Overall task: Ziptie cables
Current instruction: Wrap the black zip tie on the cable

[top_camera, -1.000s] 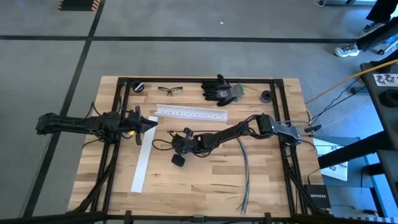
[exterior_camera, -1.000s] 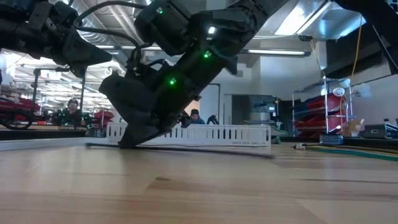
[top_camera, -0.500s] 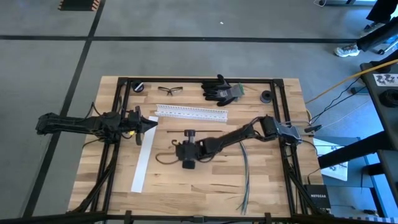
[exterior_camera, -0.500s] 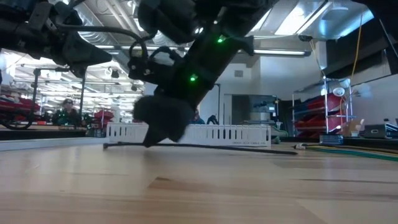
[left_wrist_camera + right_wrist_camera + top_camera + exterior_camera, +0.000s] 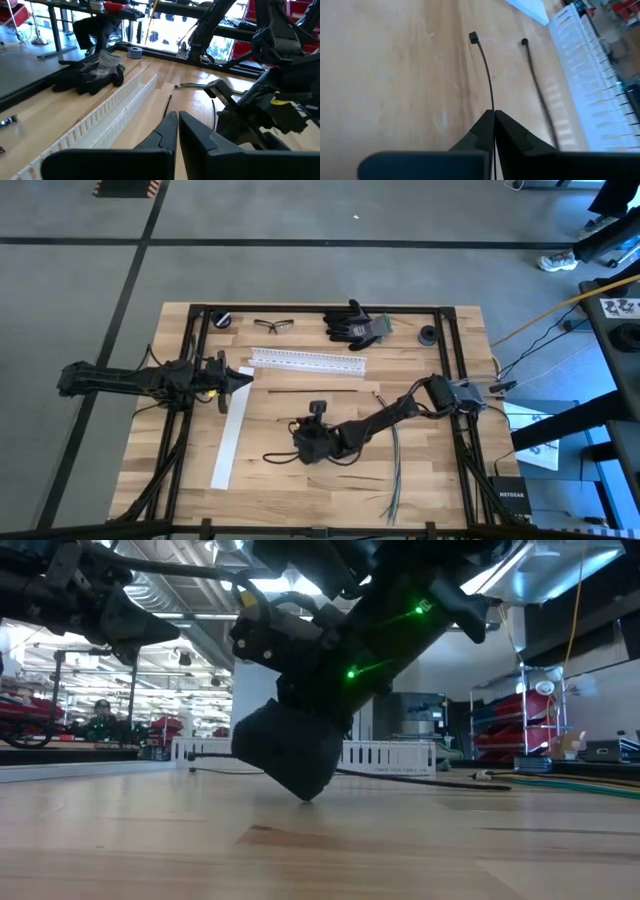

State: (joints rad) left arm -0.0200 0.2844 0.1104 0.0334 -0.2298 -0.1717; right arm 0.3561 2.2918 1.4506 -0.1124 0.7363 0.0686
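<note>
My right gripper (image 5: 494, 114) is shut on a thin black ziptie (image 5: 487, 70) with a small square head (image 5: 473, 36). In the high view this gripper (image 5: 298, 453) is low over the middle of the table, and the ziptie (image 5: 275, 457) curves away toward the left. The cables (image 5: 391, 465), several dark wires, lie flat on the wood right of it, running toward the near edge. My left gripper (image 5: 177, 131) is shut and holds nothing. It hovers over the far end of the white strip (image 5: 228, 442). A second thin black strand (image 5: 325, 392) lies flat on the wood near the rail. My right gripper pinches the ziptie's tail part (image 5: 493, 104) between its two fingertips, and the strand runs straight out along the fingers. The fingers slant down toward the table from the right side. The head end sticks out free in front; whether it touches the wood I cannot tell.
A white slotted rail (image 5: 308, 361) lies across the far middle of the table. Behind it are safety glasses (image 5: 273, 325), black gloves (image 5: 354, 325) and two small dark rolls (image 5: 222, 320) (image 5: 428, 335). A dark frame borders the table's far, left and right edges.
My right gripper has moved toward the table's near edge and a little to the right, staying low and shut on the ziptie, which has travelled along with it. Its wrist has turned on the way. The strand near the rail now shows uncovered.
</note>
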